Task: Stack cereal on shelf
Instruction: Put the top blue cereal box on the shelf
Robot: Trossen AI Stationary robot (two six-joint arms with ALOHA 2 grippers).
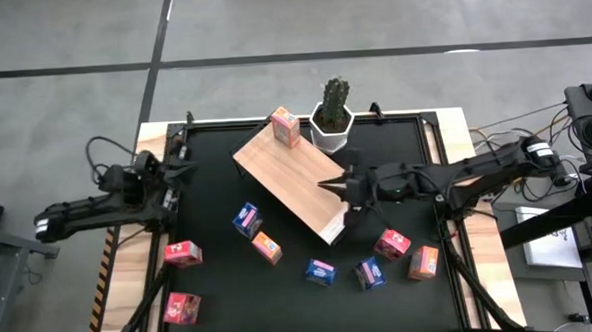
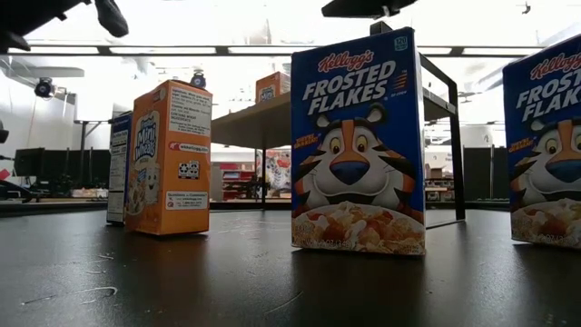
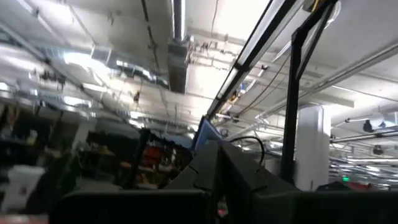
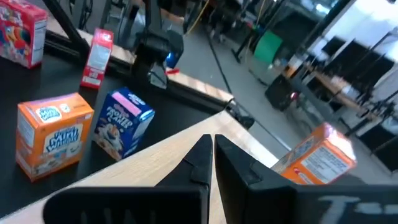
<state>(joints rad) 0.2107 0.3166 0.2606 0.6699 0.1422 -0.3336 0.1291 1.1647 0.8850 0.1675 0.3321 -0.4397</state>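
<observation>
The shelf [image 1: 289, 181], a light-wood board, stands slanted mid-table on dark legs [image 2: 457, 136]. One orange cereal box [image 1: 285, 126] stands on the shelf's far left end. Several more cereal boxes stand on the black tabletop near the front: blue [image 1: 245, 219], orange [image 1: 268, 248], red [image 1: 183, 253], blue [image 1: 320, 273], red [image 1: 392, 244]. My right gripper [image 1: 327, 187] is shut and hangs level over the shelf's right side [image 4: 155, 165], with nothing in it. My left gripper [image 1: 188, 171] is shut at the table's left, tipped upward, holding nothing.
A cactus in a white pot [image 1: 331, 119] stands at the far edge, just behind the shelf. More boxes stand at the front right [image 1: 423, 263] and front left [image 1: 182, 309]. Bare tabletop [image 1: 221, 289] lies between the box groups.
</observation>
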